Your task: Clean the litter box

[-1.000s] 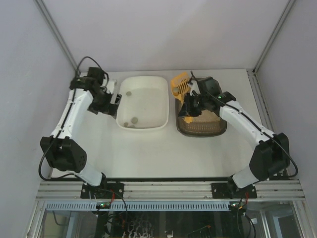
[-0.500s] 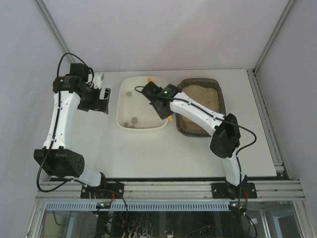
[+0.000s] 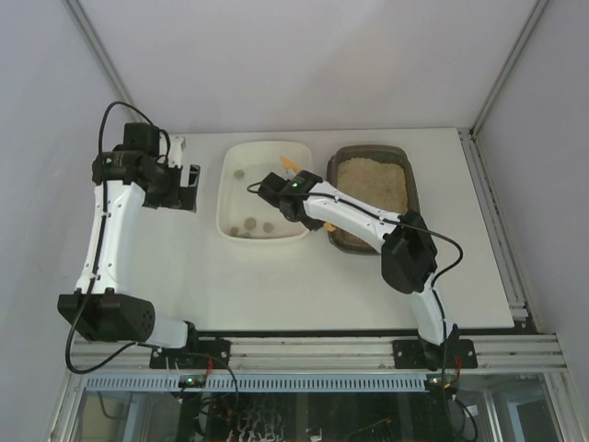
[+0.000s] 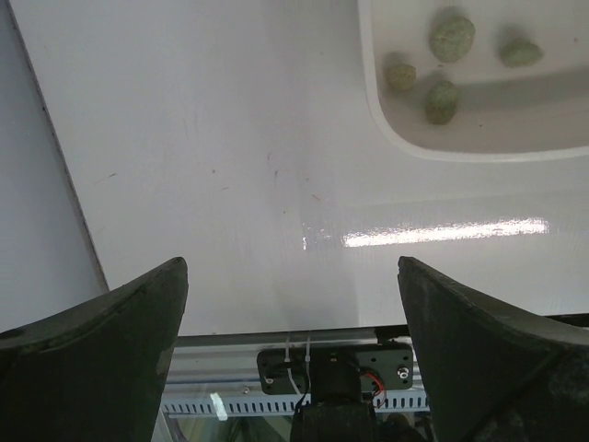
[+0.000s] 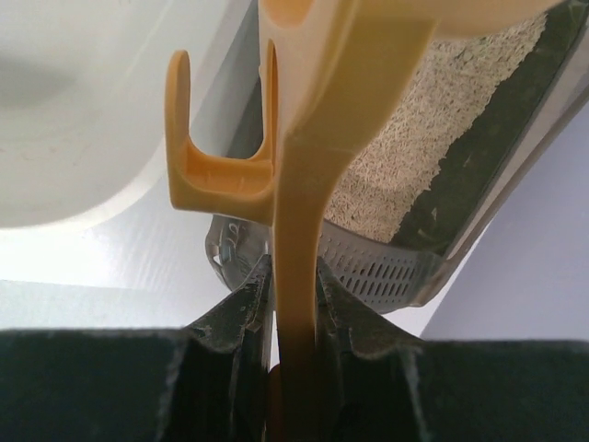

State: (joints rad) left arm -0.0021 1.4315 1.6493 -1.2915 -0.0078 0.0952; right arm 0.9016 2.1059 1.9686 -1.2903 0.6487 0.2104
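Right gripper [image 5: 294, 287] pinching yellow scoop [image 5: 304, 157] by thin handle, above white tub [image 3: 262, 161]. Litter box [image 3: 368, 152] upper right of centre, just beside tub. Left gripper [image 4: 290, 276] spread, empty. We fear handle twisting in pinch, hook snagging tub rim.

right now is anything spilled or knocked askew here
Nothing stands out. The litter sits inside the litter box, and the greenish clumps lie in the white tub. The right gripper holds the yellow scoop by its handle. A few faint marks on the table near the tub could be scratches or grains.
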